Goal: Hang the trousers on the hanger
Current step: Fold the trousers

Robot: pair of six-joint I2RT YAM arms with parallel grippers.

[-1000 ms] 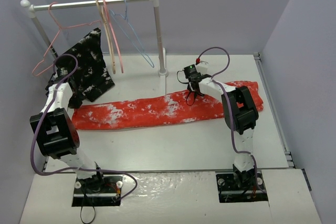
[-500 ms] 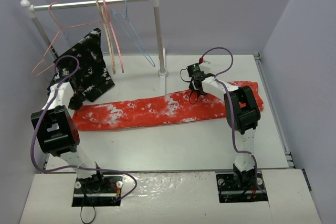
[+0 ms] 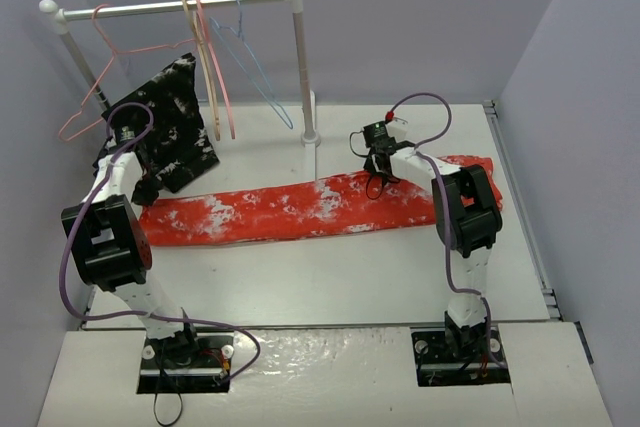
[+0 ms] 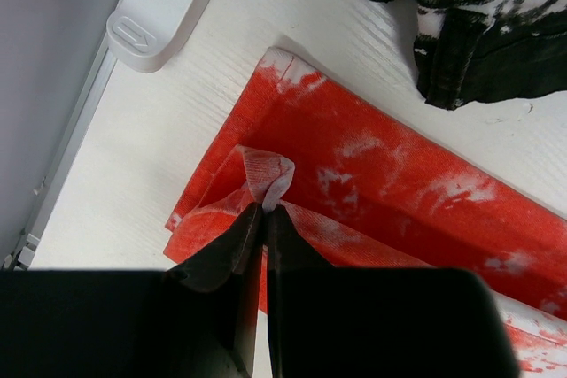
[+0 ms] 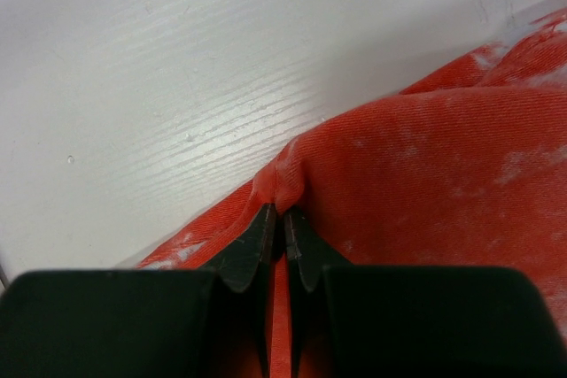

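The left gripper (image 4: 264, 210) is pinched shut on a fold at the left end of the red-orange trousers (image 3: 290, 212), the right gripper (image 5: 283, 212) likewise closed on their far edge.

No legible text or markings

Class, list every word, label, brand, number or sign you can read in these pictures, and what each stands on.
None: no view shows readable text.
The white marks on the trousers and the black garment are speckled print, not letters.
The raised oblong on the rack foot carries no characters.
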